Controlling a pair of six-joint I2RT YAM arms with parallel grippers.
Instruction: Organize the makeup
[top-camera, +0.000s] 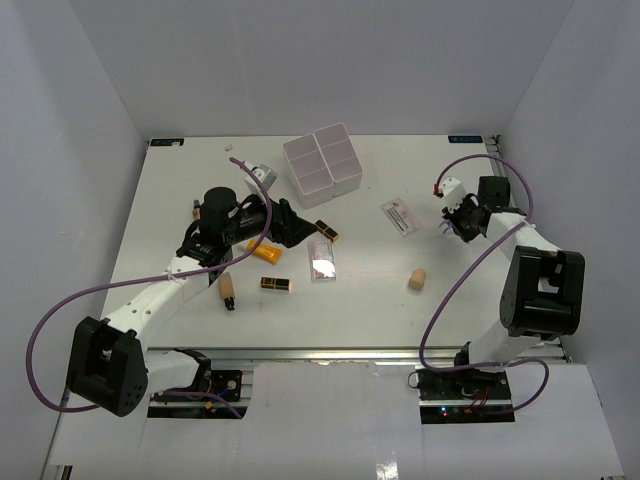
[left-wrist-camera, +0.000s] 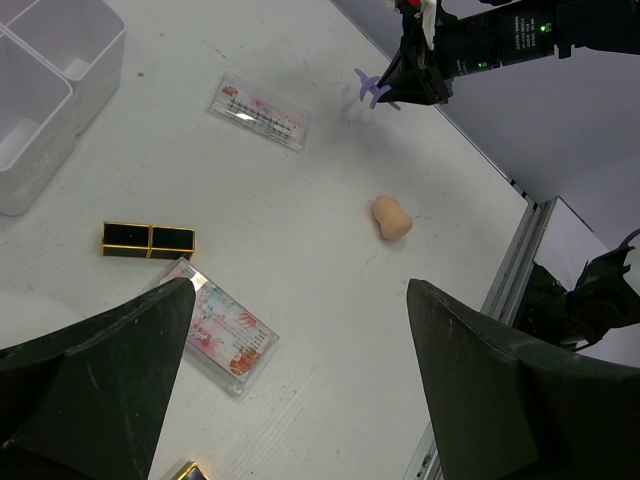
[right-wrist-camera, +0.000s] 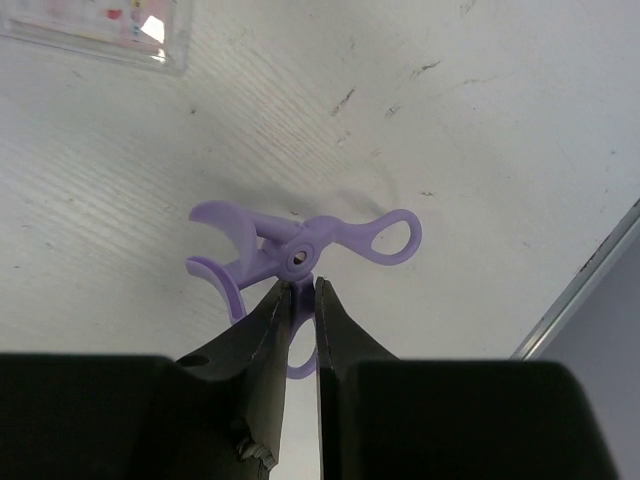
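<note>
My left gripper (top-camera: 290, 227) is open and empty, hovering over the table middle; in its wrist view (left-wrist-camera: 300, 385) the fingers straddle bare table beside the clear pink palette (left-wrist-camera: 225, 328) (top-camera: 322, 259). Near it lie an orange tube (top-camera: 265, 254), two black-gold lipsticks (top-camera: 326, 230) (top-camera: 277, 285), one also in the left wrist view (left-wrist-camera: 148, 240), and a tan bottle with a dark cap (top-camera: 228, 291). A beige sponge (top-camera: 417, 278) (left-wrist-camera: 391, 218) lies to the right. The white-red packet (top-camera: 399, 217) (left-wrist-camera: 258, 112) (right-wrist-camera: 100, 25) lies further back. My right gripper (top-camera: 450, 222) (right-wrist-camera: 301, 290) is shut on a purple eyelash curler (right-wrist-camera: 310, 245) just above the table.
The white six-compartment box (top-camera: 322, 160) (left-wrist-camera: 40, 90) stands at the back centre with nothing visible in it. A small grey item (top-camera: 262, 175) lies left of it. The table's metal front rail (left-wrist-camera: 510, 270) runs close to the sponge side. White walls enclose the table.
</note>
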